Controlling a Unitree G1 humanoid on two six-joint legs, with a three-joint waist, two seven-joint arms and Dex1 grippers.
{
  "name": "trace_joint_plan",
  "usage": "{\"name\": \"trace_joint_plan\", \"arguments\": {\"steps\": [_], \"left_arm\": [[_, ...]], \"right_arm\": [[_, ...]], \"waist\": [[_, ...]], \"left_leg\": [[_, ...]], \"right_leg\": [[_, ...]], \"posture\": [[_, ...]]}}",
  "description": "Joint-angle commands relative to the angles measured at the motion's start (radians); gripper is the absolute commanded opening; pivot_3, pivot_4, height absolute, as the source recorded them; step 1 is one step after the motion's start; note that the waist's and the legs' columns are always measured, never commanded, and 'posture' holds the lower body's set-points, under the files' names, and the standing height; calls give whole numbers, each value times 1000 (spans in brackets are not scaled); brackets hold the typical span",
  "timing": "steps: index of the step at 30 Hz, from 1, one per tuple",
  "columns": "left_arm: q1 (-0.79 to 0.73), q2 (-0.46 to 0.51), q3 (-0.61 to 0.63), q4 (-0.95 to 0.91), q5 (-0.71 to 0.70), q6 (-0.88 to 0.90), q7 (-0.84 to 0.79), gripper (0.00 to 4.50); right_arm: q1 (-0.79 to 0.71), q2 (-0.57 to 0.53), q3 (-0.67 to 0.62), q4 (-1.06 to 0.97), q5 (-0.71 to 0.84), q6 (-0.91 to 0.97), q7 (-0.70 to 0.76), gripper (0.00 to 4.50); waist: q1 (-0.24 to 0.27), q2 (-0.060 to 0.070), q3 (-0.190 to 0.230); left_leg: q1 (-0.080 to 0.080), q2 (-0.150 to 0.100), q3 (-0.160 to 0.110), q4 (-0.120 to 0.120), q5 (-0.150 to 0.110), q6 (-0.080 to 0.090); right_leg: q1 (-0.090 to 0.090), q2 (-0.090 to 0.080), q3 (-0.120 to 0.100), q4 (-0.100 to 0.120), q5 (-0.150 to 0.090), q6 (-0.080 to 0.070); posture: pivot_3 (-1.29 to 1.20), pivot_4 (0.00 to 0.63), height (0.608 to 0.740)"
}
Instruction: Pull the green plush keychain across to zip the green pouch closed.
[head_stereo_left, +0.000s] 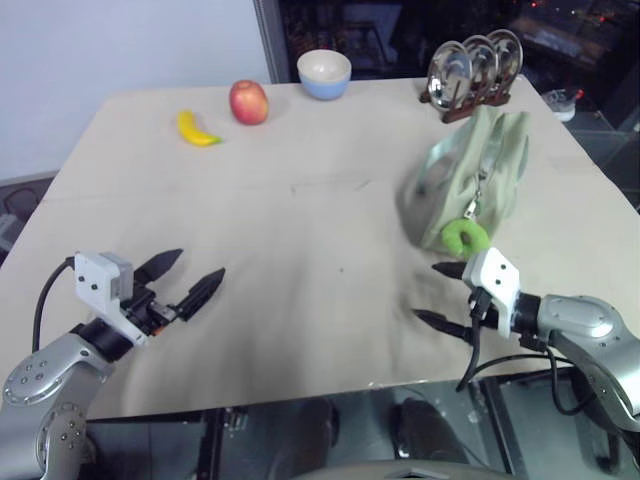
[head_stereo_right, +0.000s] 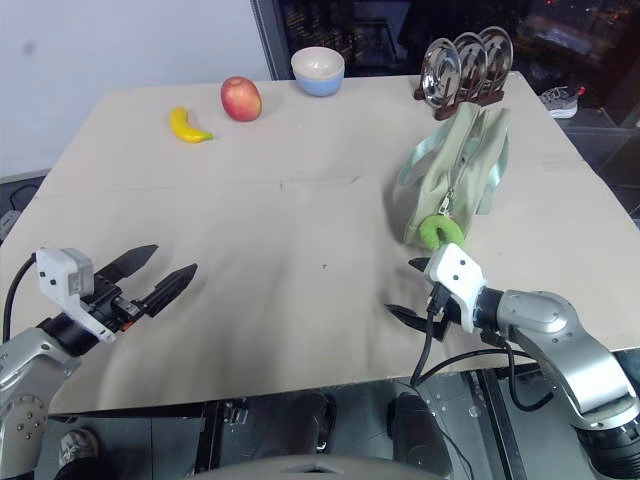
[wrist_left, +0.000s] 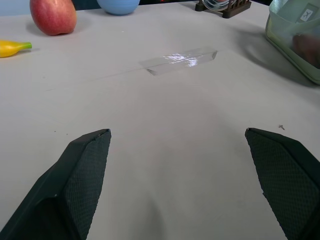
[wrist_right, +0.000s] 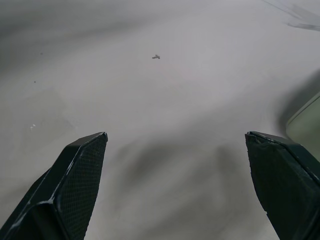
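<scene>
Soft pale green pouch (head_stereo_right: 455, 170) at right of frame, standing upright on the table. Fuzzy bright green ring keychain (head_stereo_right: 438, 232) hanging on a little chain at its near end.

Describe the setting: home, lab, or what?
Probably a lab test table posed as a kitchen: a bare board with staged banana, apple, bowl and plate rack.

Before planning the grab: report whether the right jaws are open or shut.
Open. The right gripper has its two black fingers spread wide over the bare table, holding nothing, just short of the green plush keychain.
</scene>
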Motion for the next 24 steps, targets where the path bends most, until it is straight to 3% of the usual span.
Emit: {"name": "trace_joint_plan", "arguments": {"steps": [1, 10, 14, 16, 20, 24], "left_arm": [[-18, 14, 8, -35, -27, -6, -22, 4458], [-80, 10, -49, -109, -150, -18, -164, 4458], [-94, 35, -95, -159, -175, -6, -219, 4458], [-107, 45, -117, -171, -184, 2, -233, 4458], [-161, 36, -169, -155, -157, -18, -234, 4458], [-181, 22, -186, -143, -136, -38, -223, 4458]], "right_arm": [[-17, -5, -37, -53, 21, -32, 15, 4500], [-208, -39, -101, -49, 96, -72, 88, 4500], [-369, -132, -133, 54, 50, -151, 174, 4500], [-459, -205, -114, 162, -35, -262, 236, 4500], [-728, -314, 17, 574, -292, -707, 397, 4500], [-941, -323, 150, 955, -492, -1102, 479, 4500]], "waist": [[0, 0, 0], [-2, 1, 1], [-2, 3, 2], [-2, 3, 3], [-4, 8, 6], [-12, 8, 6]], "left_leg": [[0, 0, 0, 0, 0, 0], [0, 0, 0, 0, 0, 0], [0, 0, 0, 0, 0, 0], [0, 0, 2, 0, 0, 0], [0, 0, 4, 0, 0, 0], [1, 2, 5, -1, 0, 0]], "right_leg": [[0, 0, 0, 0, 0, 0], [0, 0, 0, -1, 0, 0], [0, 0, 0, -1, 0, 0], [0, 0, -1, -1, 0, 0], [0, 0, -2, -2, 0, 0], [0, 2, -1, -3, 0, 0]], "posture": [[0, 150, 740], [0, 150, 740], [0, 150, 740], [0, 150, 740], [0, 150, 740], [0, 150, 740]]}}
